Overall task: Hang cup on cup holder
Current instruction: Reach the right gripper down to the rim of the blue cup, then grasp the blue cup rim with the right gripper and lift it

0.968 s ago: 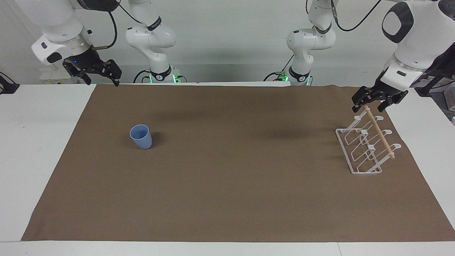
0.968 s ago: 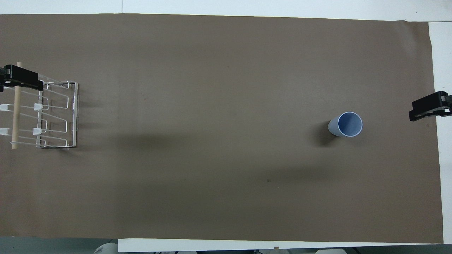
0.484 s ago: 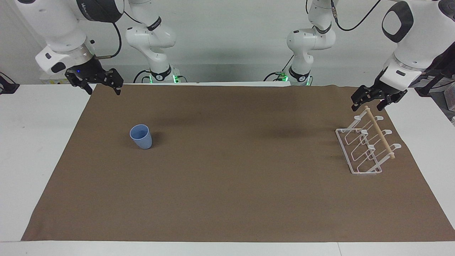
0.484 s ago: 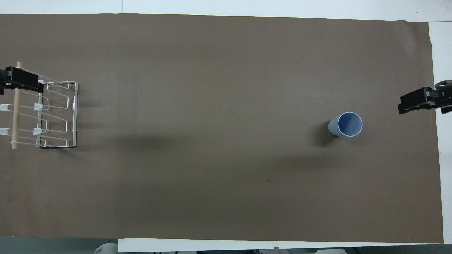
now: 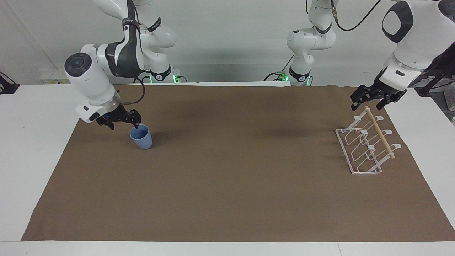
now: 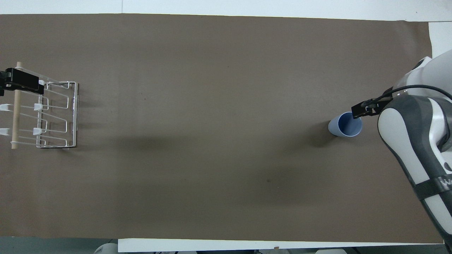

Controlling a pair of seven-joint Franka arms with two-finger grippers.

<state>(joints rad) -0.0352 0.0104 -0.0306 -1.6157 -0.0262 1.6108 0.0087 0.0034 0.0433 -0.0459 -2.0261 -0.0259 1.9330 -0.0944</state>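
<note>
The right gripper (image 5: 124,124) is coming down above a light blue cup (image 5: 141,137) on the brown mat (image 5: 227,185) that covers the white worktop (image 5: 32,149), its fingers spread wide and holding nothing. One fingertip (image 5: 136,125) is seen against the cup's rim on the side nearer the robots, and whether it touches the plastic cannot be told; in the overhead view the same fingertip (image 6: 356,112) overlaps the edge of the rim. The cup (image 6: 345,125) stands upright, mouth up, toward the right arm's end of the worktop. Well apart from it, at the left arm's end of the mat, the white wire cup holder (image 5: 366,145) stands empty, its wooden dowel (image 5: 379,132) running along the top of its slanted prongs. The left gripper (image 5: 371,101) hovers over the end of that dowel nearer the robots, fingers also spread wide and gripping nothing; the overhead view shows only its dark tip (image 6: 22,80) lying across the cup holder (image 6: 53,114) where the dowel (image 6: 16,106) ends.
</note>
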